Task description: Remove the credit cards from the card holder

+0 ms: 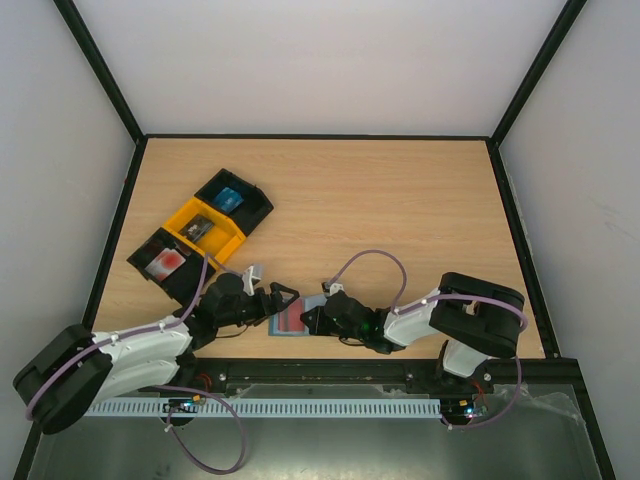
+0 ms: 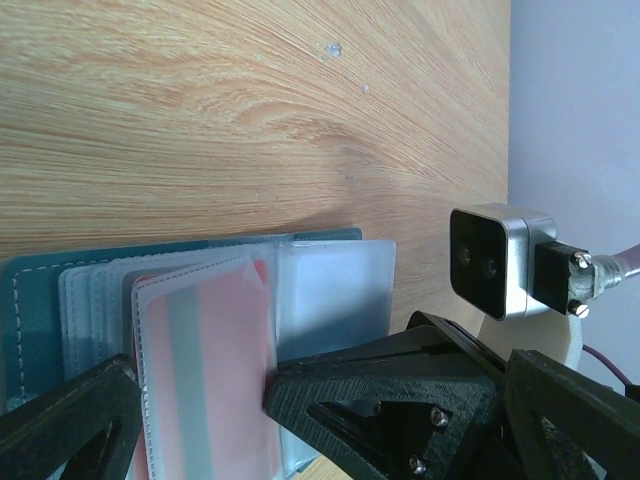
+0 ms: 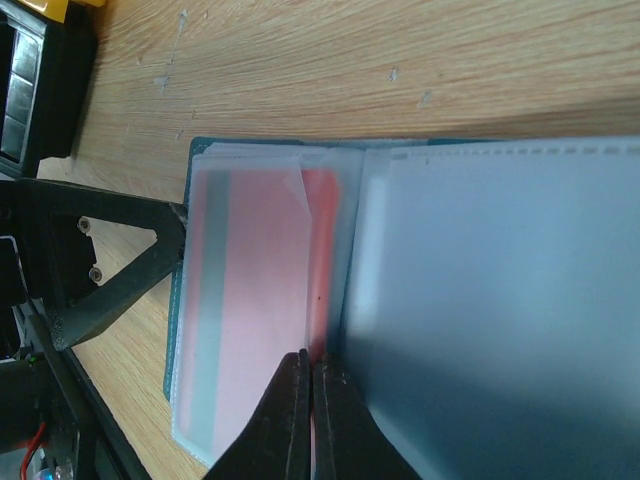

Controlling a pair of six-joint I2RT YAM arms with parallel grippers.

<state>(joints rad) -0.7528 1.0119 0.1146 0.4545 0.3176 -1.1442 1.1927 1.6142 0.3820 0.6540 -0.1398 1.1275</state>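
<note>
The blue-grey card holder point(image 1: 291, 322) lies open on the table near the front edge, between my two grippers. A red credit card point(image 2: 210, 360) with a grey stripe sits in one of its clear inner sleeves. My left gripper point(image 2: 200, 405) is open, its fingers point(image 2: 380, 390) standing either side of that sleeve. In the right wrist view a bare red strip of the credit card point(image 3: 320, 250) shows beside the fold. My right gripper point(image 3: 312, 358) is shut, its tips resting on that strip. I cannot tell whether they pinch it. What looks like a dark grey card shows in the yellow tray.
Black and yellow trays point(image 1: 200, 235) stand at the back left, holding a blue item point(image 1: 230, 198), a dark grey one and a red one point(image 1: 165, 262). One tray's corner point(image 3: 30, 90) shows in the right wrist view. The right wrist camera point(image 2: 500, 260) sits close to my left fingers.
</note>
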